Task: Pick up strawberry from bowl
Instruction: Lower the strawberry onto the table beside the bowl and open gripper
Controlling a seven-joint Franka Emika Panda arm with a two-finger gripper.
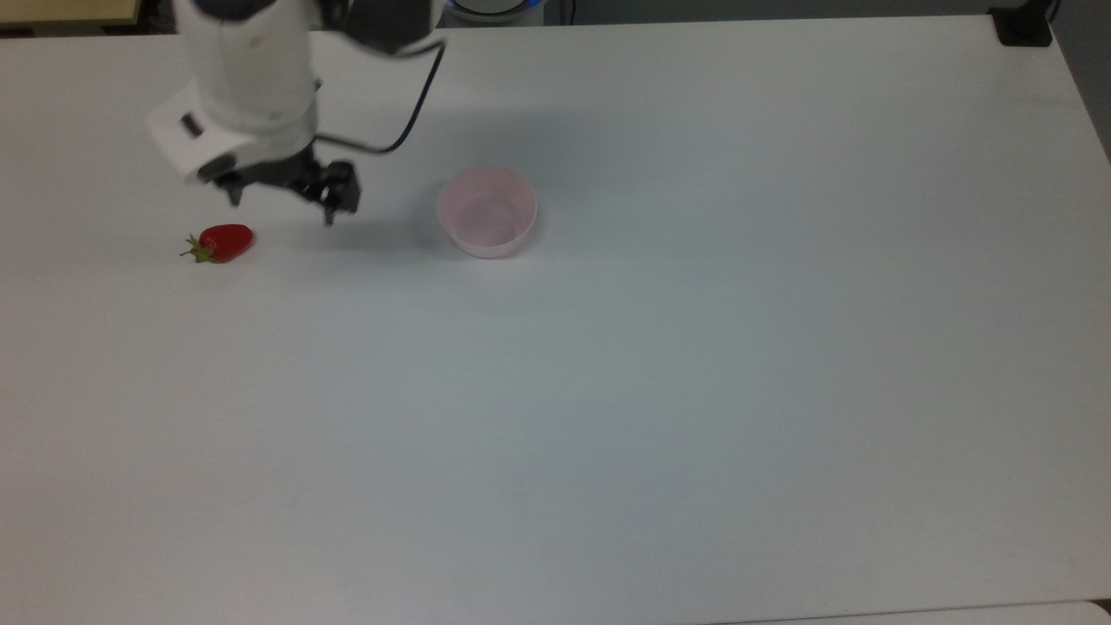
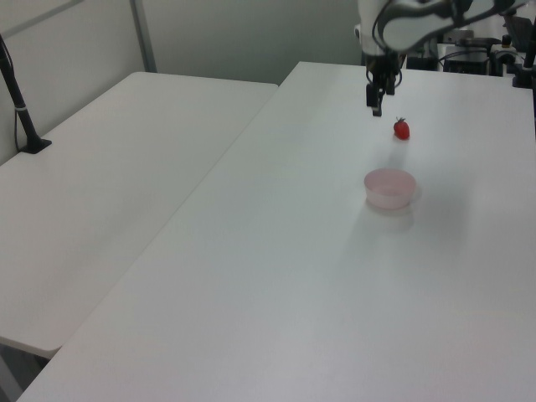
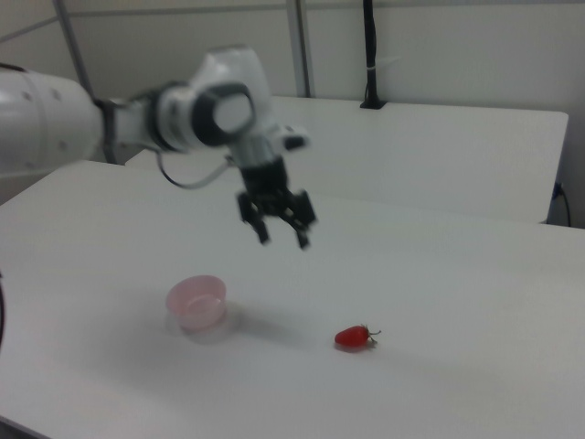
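The gripper [image 1: 282, 201] [image 2: 374, 99] [image 3: 282, 232] hangs in the air with its fingers [image 3: 302, 237] spread and nothing between them. Taking the bowl [image 1: 487, 211] [image 2: 390, 187] [image 3: 196, 302] as the landmark: in the top view the gripper is off the bowl's left side, raised above the table [image 1: 608, 391]. The strawberry [image 1: 224, 242] [image 2: 402, 129] [image 3: 354, 337] lies on its side on the table, outside the bowl and well apart from it, farther to the top view's left than the gripper. In the right view it lies to the bowl's right, green cap pointing away from the bowl. The bowl stands upright with nothing inside.
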